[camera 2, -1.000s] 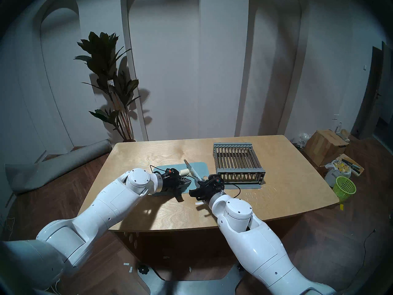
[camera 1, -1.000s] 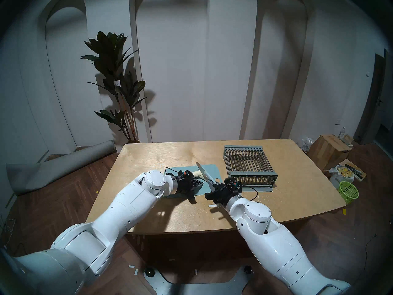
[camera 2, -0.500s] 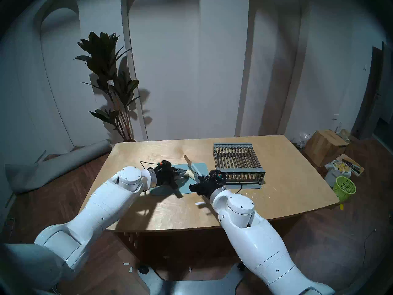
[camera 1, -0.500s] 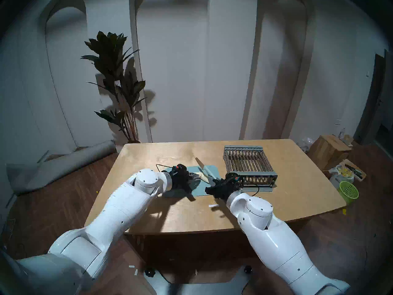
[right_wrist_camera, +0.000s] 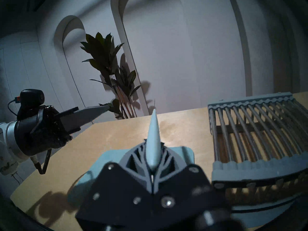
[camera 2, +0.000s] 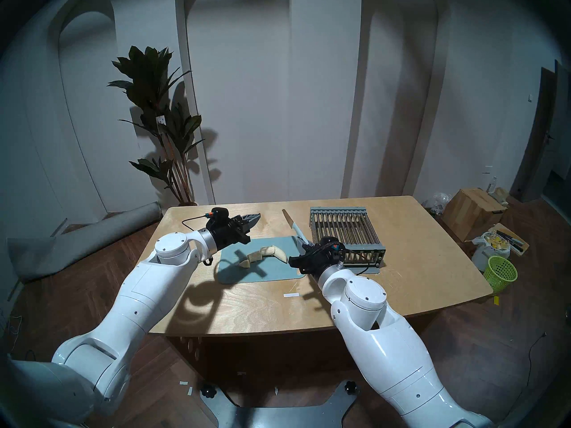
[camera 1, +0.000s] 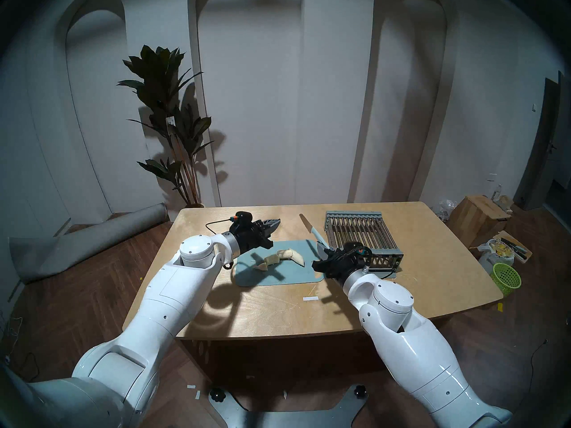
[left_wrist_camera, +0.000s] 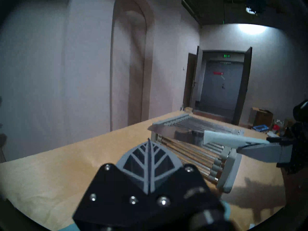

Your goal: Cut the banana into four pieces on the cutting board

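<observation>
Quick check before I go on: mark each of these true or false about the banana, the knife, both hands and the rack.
1. The banana lies cut in pieces on the cutting board. True.
2. The right hand holds the knife. True.
3. The left hand grips a banana piece. False: it is shut and empty, raised off the board.
4. The knife blade rests on the banana. False: it is lifted, beside the rack.
5. The rack holds banana pieces. False: none show there.
</observation>
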You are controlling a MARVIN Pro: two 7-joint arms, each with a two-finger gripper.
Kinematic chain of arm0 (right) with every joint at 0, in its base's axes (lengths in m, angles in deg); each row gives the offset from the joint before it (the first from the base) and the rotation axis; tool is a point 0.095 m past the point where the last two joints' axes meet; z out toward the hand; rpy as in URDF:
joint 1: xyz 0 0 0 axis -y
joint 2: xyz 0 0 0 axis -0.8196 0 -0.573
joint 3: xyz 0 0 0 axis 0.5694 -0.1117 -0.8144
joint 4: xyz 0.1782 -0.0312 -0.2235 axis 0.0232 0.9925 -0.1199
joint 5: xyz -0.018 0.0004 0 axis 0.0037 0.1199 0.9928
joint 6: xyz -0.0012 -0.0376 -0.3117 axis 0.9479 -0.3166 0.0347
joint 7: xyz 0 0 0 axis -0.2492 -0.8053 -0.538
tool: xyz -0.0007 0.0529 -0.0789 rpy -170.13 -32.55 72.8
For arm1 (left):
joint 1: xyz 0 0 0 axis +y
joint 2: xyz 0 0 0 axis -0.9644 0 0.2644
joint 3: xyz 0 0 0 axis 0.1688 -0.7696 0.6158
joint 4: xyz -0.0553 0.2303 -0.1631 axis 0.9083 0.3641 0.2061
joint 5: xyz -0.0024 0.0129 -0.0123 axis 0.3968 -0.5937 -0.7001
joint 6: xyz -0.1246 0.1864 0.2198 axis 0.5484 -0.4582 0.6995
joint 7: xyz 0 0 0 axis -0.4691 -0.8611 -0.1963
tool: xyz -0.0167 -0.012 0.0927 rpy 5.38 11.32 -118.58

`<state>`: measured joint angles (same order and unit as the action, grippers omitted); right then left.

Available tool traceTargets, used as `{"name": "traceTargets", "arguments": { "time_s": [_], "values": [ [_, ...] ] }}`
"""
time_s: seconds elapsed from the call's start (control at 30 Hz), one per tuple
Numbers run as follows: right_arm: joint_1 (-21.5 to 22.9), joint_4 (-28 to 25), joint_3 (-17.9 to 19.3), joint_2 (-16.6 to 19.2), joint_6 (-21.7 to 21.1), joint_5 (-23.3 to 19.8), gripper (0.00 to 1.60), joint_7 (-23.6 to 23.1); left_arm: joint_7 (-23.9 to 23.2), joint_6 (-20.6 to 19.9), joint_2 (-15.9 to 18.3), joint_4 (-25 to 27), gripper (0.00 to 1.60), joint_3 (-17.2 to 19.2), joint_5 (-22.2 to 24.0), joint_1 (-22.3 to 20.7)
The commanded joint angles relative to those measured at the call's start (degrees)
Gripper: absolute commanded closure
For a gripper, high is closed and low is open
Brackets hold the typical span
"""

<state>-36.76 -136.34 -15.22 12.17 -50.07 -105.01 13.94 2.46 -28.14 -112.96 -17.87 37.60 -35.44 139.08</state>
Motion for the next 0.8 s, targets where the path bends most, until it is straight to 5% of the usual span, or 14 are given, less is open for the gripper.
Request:
{"name": "traceTargets", "arguments": {
  "time_s": [0.0,0.37,0.77],
  "values": [
    [-0.33,-4.68,0.96,0.81,1.15,0.49,1.60,0.08,4.26,3.15,0.07,6.48,1.60,4.15,0.67,-0.93],
    [-1.47,-12.73,3.30,3.63,1.01,2.30,1.60,1.32,16.89,3.68,3.15,11.98,1.60,8.86,-4.49,3.92],
    [-4.33,-21.29,7.97,8.81,-0.67,5.39,1.60,3.35,30.46,2.97,2.14,13.82,1.60,12.31,-10.56,8.71]
  ]
}}
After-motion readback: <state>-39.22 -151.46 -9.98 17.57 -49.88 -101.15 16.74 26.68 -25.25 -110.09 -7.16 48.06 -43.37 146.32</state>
